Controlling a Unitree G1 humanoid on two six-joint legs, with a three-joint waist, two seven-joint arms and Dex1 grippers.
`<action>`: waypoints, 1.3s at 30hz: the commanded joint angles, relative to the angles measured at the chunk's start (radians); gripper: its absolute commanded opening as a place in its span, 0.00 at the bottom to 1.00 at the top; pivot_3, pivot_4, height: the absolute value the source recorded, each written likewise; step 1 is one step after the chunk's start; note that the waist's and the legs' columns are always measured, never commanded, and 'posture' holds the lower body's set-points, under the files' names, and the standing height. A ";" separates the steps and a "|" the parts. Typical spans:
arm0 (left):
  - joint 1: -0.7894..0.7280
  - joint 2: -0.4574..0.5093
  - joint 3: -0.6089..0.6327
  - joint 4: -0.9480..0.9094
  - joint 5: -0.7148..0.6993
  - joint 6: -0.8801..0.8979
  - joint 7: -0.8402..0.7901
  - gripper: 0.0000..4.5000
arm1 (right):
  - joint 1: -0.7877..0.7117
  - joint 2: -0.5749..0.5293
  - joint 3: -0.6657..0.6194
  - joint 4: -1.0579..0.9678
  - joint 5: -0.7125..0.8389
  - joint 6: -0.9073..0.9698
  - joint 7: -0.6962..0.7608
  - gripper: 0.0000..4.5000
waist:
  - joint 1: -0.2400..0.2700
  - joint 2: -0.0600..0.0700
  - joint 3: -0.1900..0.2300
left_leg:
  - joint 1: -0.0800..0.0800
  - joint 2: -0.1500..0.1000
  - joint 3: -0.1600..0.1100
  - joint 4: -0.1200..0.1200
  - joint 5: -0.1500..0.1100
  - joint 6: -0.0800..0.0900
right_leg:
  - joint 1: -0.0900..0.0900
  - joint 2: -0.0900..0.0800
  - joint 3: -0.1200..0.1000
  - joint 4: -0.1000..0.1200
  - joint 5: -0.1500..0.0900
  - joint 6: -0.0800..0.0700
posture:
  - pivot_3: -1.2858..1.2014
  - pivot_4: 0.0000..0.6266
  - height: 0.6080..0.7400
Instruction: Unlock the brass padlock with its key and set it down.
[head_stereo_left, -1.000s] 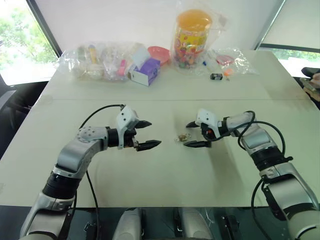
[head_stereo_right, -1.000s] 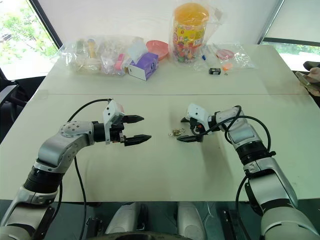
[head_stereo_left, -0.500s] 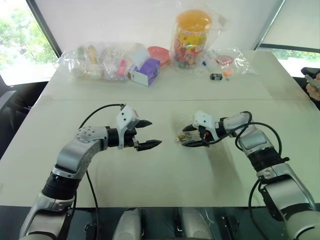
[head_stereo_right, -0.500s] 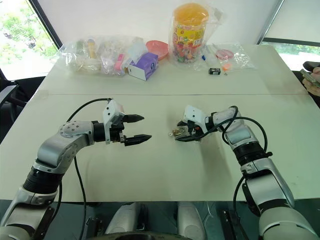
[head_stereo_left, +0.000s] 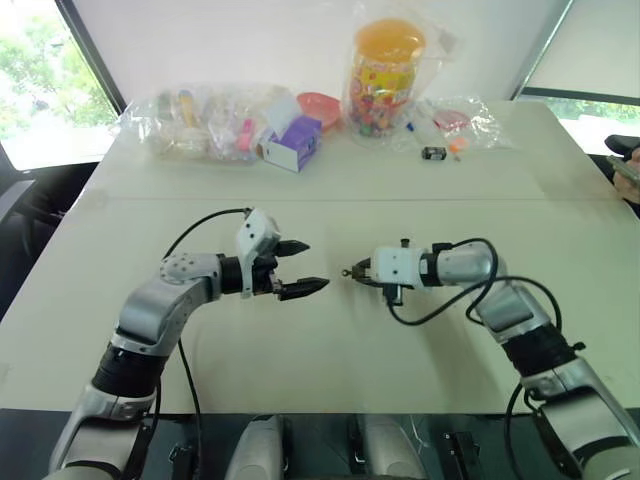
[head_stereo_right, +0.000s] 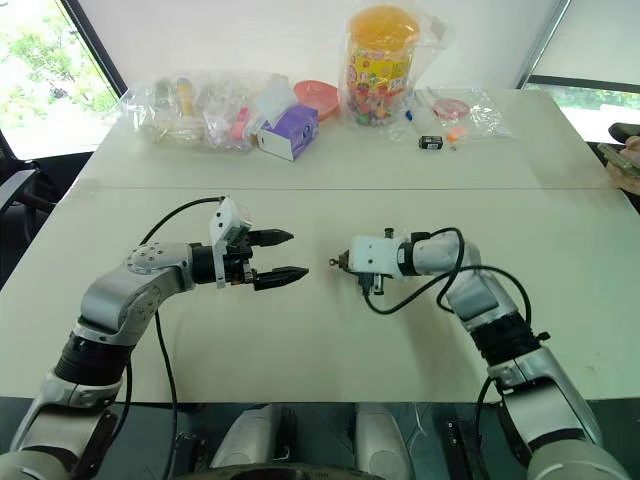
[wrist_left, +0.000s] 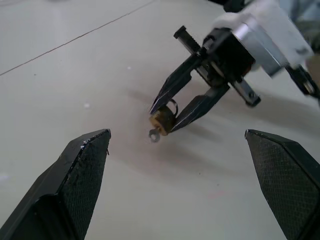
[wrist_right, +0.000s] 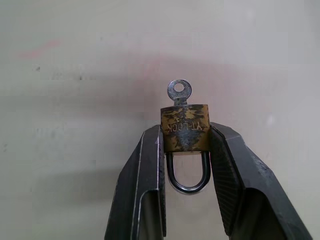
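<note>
— Where did things stand over the white table (head_stereo_left: 330, 340)?
— The left gripper (head_stereo_left: 302, 266) hovered with its fingers (wrist_left: 82, 175) spread wide, pointing at the right gripper (wrist_right: 185, 145).
— And the brass padlock (wrist_right: 184, 133)?
— Lifted off the table, pinched by its body between the right fingertips, shackle (wrist_right: 186, 175) toward the wrist, the small key (wrist_right: 179, 92) sticking out.

Left gripper (head_stereo_left: 303, 268) open wide, pointing right; right gripper (head_stereo_left: 352, 272) clamped on brass padlock (wrist_right: 184, 128), facing left.
</note>
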 joint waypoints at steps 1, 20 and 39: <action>-0.060 -0.024 0.029 0.009 -0.051 0.026 -0.011 1.00 | 0.029 -0.031 -0.046 -0.165 -0.047 -0.078 -0.081 0.15 | 0.001 0.000 0.000 | 0.000 0.000 0.000 0.000 0.000 0.000 | 0.000 0.000 0.000 0.000 0.000 0.000 | 0.52 0.24 0.96; -0.112 -0.028 -0.045 0.063 -0.025 0.011 -0.105 0.60 | 0.077 -0.044 -0.063 -0.367 -0.051 0.034 -0.085 0.15 | 0.002 0.000 0.000 | 0.001 -0.001 0.000 0.000 0.000 0.000 | 0.001 0.003 0.000 0.000 0.000 0.000 | 0.52 0.24 0.96; -0.121 -0.043 -0.023 0.111 -0.014 -0.027 -0.100 0.06 | 0.064 -0.052 -0.056 -0.371 -0.041 0.048 -0.062 0.15 | 0.001 0.000 0.000 | 0.001 -0.001 0.000 0.000 0.000 0.000 | 0.001 0.003 0.000 0.000 0.000 0.000 | 0.52 0.24 0.96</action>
